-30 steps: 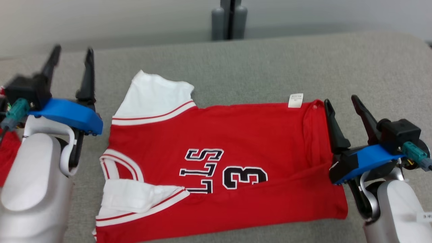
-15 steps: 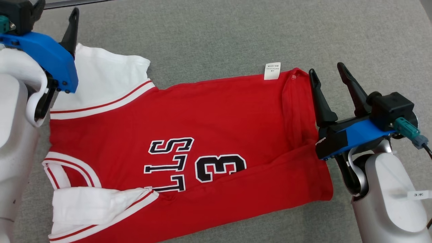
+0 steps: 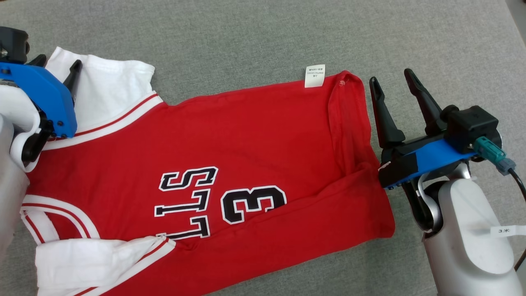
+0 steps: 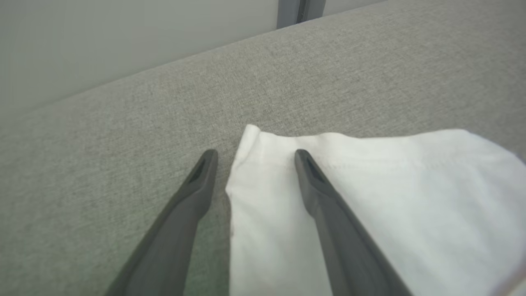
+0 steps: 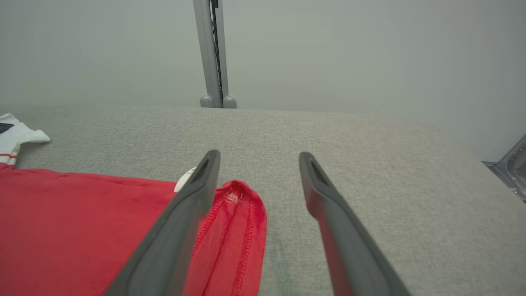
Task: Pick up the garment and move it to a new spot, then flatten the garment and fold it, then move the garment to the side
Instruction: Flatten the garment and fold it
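Grey fabric surface (image 3: 246,37) beneath red garment (image 3: 254,135), pale wall (image 5: 328,49) behind

Garment (image 3: 254,135) on cushion (image 3: 246,37), label (image 3: 314,76) behind (touching)

Looks like a bare test lab here. Grey fabric-covered worktop (image 3: 246,33), plain pale wall (image 5: 328,49) behind, one grey metal post (image 5: 211,53).

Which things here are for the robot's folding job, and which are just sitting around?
For the job:
- the red and white jersey
- the left gripper, open at the white sleeve
- the right gripper, open beside the red hem

Just there:
- the grey padded surface underneath
- the grey post behind it
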